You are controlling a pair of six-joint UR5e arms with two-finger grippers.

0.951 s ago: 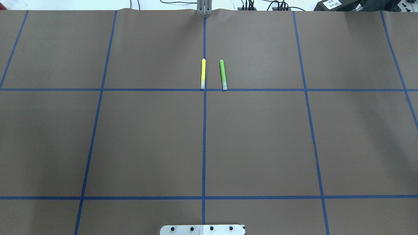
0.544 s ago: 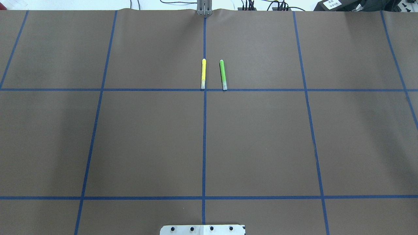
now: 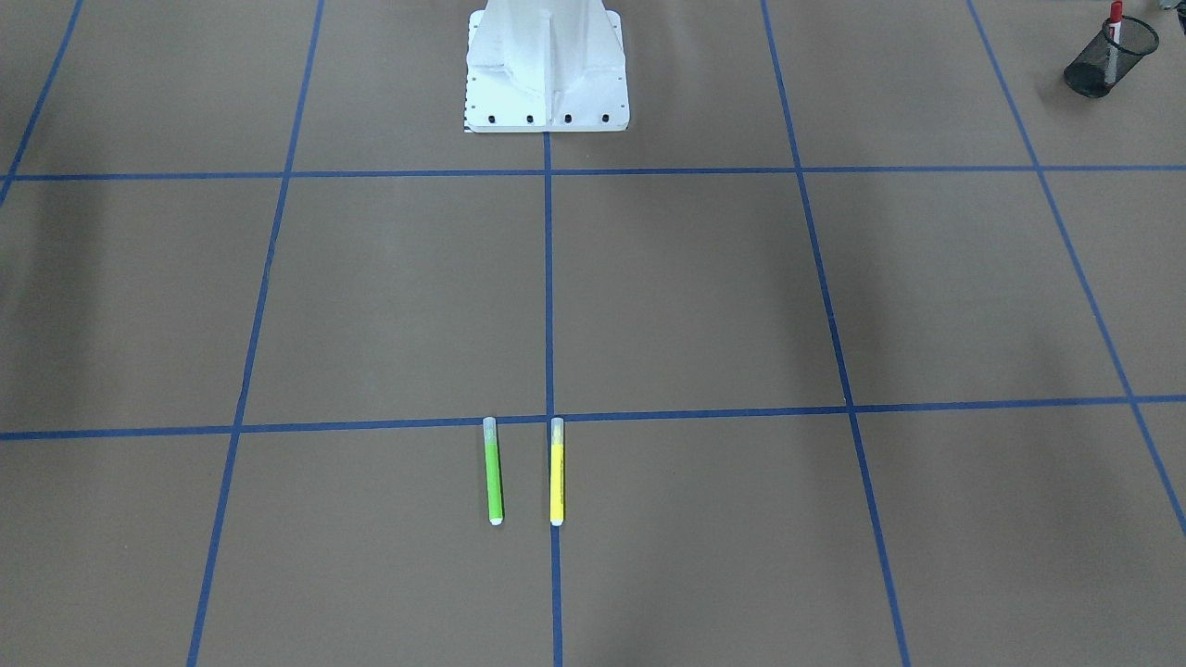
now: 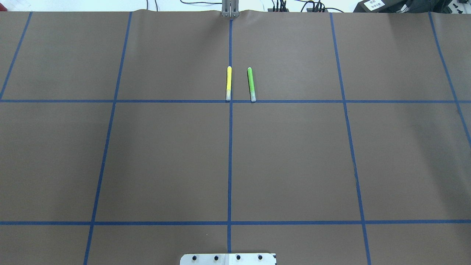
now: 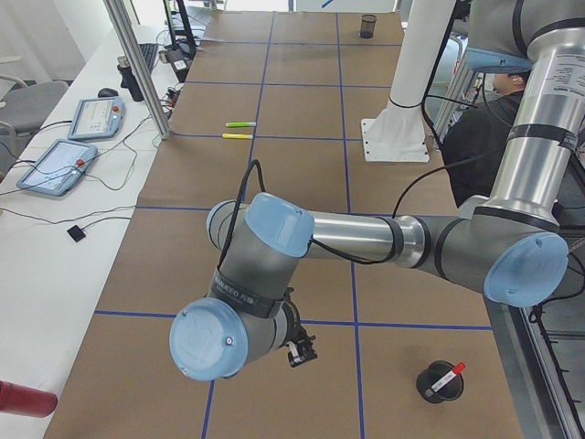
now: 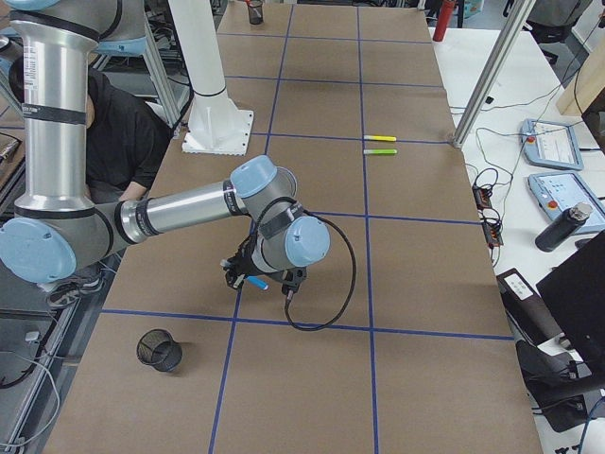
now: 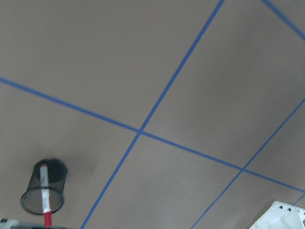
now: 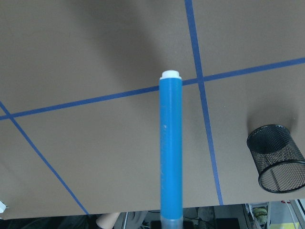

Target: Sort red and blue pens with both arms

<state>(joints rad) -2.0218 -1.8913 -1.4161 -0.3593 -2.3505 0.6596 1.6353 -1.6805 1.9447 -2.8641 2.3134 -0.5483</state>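
The right fingers [image 6: 238,272] grip the blue pen [image 8: 170,143] and hold it clear above the surface [image 4: 165,158]. In the right wrist view the pen runs from 6 o'clock up to the middle, with its white tip toward 12. Its cap end goes into the dark grasp at the bottom edge, where the fingers barely show. In the right side view a short blue length sticks out of the fingers toward 4 o'clock. A black mesh cup [image 8: 281,157] stands on the surface at 4 o'clock from the pen's tip in the wrist view. In the side view it is at 7 o'clock from the fingers, and it is apart from both.

The red pen [image 7: 44,191] stands tilted in a second cup [image 7: 57,188], its red cap past the rim. The left fingers [image 5: 300,352] hang over the surface with that cup at 4 o'clock from them in the left side view, far above it and not touching. I cannot tell whether they are wide or narrow. In the left wrist view the cup sits at 7 o'clock.

A yellow marker [image 4: 229,83] and a green marker [image 4: 251,84] lie parallel, side by side, at 12 o'clock from the middle of the overhead view. Their near ends meet a blue tape line. They are well apart from both arms, both pens and both cups.
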